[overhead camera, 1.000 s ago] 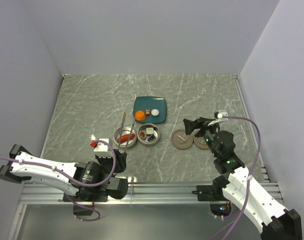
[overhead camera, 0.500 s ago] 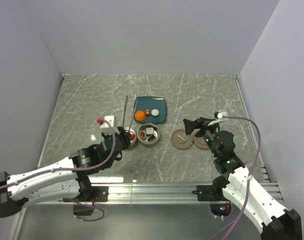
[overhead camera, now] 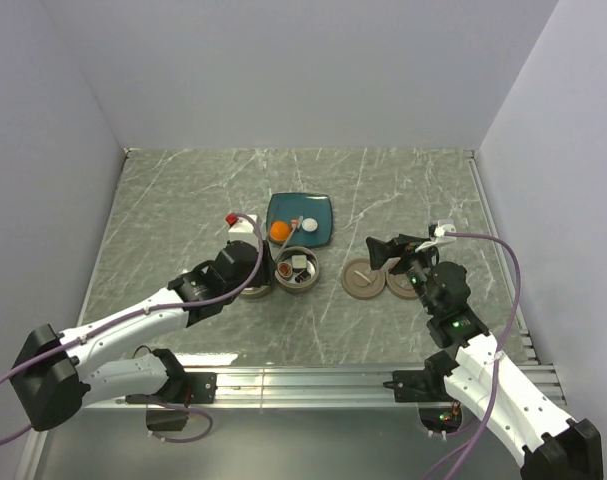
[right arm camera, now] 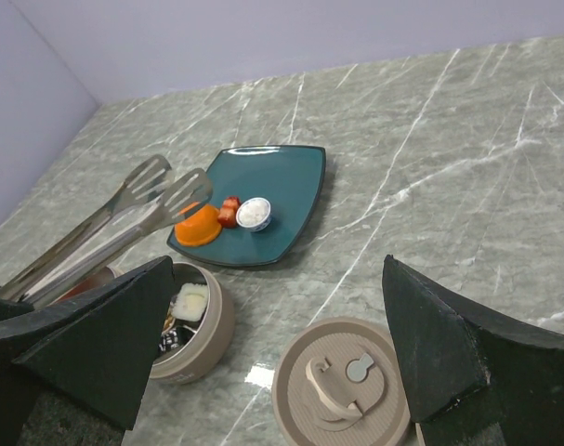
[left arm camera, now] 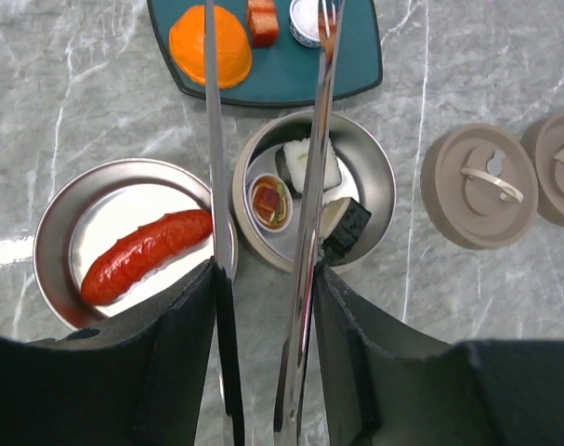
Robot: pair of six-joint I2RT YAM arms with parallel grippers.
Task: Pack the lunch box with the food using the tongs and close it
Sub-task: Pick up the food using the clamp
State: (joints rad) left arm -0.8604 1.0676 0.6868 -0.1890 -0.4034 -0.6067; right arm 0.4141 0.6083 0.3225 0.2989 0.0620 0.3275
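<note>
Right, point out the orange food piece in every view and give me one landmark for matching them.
Top external: orange piece near the middle, on the teal plate's near-left corner.
Left wrist: orange piece top left, on the plate's left end.
Right wrist: orange piece left of centre, on the plate's left corner.
Shared landmark: the teal plate, visible in all three.

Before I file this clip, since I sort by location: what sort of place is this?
Probably a robot test cell, not a kitchen: plain walls box in a marble-patterned table, and a left arm and right arm are mounted on a metal rail at its near edge.
</note>
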